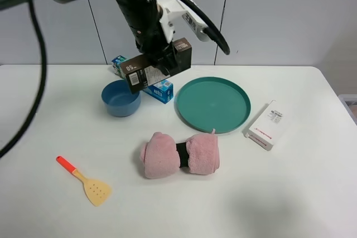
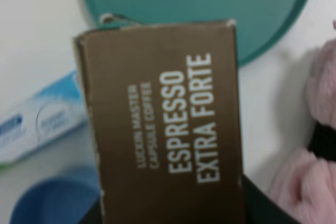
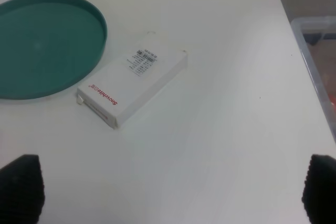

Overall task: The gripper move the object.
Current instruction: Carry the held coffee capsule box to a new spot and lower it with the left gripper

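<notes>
The dark brown carton [image 1: 156, 65] with a white "05" mark hangs in the air, tilted, above the blue bowl and the toothpaste box. My left gripper [image 1: 166, 54], at the end of the thick black arm, is shut on it. In the left wrist view the carton [image 2: 163, 124] fills the middle of the frame and reads "ESPRESSO EXTRA FORTE"; only a dark part of the gripper shows beneath it. My right gripper [image 3: 170, 190] is open and empty above the table near the white flat box [image 3: 131, 82]; it is out of the exterior view.
A blue bowl [image 1: 120, 98] and a blue-green toothpaste box [image 1: 159, 90] lie under the carton. A teal plate [image 1: 212, 104] is at centre right, the white flat box [image 1: 268, 125] to its right. A pink rolled towel [image 1: 179, 154] and an orange spatula [image 1: 86, 181] lie in front.
</notes>
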Controlling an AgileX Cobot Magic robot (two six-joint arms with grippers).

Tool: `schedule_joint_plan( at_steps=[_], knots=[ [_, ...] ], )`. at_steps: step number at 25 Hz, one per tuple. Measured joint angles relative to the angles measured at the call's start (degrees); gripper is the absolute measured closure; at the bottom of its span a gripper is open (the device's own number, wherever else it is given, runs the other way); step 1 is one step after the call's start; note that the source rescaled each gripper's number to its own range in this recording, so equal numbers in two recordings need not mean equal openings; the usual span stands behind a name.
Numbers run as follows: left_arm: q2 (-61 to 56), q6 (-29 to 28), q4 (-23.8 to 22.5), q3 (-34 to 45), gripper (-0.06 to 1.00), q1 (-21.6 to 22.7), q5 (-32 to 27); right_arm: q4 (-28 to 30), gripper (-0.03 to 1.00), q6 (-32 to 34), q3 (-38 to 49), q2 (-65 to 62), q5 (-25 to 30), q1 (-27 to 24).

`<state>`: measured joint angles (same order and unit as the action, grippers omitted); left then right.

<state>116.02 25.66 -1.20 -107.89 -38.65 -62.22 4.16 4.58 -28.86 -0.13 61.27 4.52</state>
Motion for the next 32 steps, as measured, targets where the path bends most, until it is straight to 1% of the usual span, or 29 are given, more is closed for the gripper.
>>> schedule_joint_plan(
  at_steps=[3, 7, 10, 14, 20, 24, 27, 32],
  knots=[
    [3.7, 3.3, 0.8, -1.8, 0.92, -0.4, 3.5, 0.0, -0.03, 0.0, 0.0, 0.0, 0.0, 0.0],
    [6.5, 9.5, 5.0, -2.3, 0.92, -0.4, 9.8, 0.0, -0.03, 0.0, 0.0, 0.0, 0.0, 0.0],
    [8.4, 13.6, 7.6, -2.3, 0.92, -0.4, 11.8, 0.0, -0.03, 0.0, 0.0, 0.0, 0.0, 0.0],
    [10.6, 19.6, 7.8, -2.3, 0.92, -0.7, 13.0, 0.0, -0.03, 0.0, 0.0, 0.0, 0.0, 0.0],
    [13.6, 33.1, 6.5, -2.3, 0.92, -3.2, 14.5, 0.0, -0.03, 0.0, 0.0, 0.0, 0.0, 0.0],
    [15.1, 42.0, 6.5, -2.3, 0.92, -3.9, 15.0, 0.0, -0.03, 0.0, 0.0, 0.0, 0.0, 0.0],
    [15.8, 44.0, 5.8, -2.3, 0.92, -3.9, 16.6, 0.0, -0.03, 0.0, 0.0, 0.0, 0.0, 0.0],
    [16.7, 43.9, 5.5, -2.3, 0.92, -4.0, 19.2, 0.0, -0.03, 0.0, 0.0, 0.0, 0.0, 0.0]
  ],
)
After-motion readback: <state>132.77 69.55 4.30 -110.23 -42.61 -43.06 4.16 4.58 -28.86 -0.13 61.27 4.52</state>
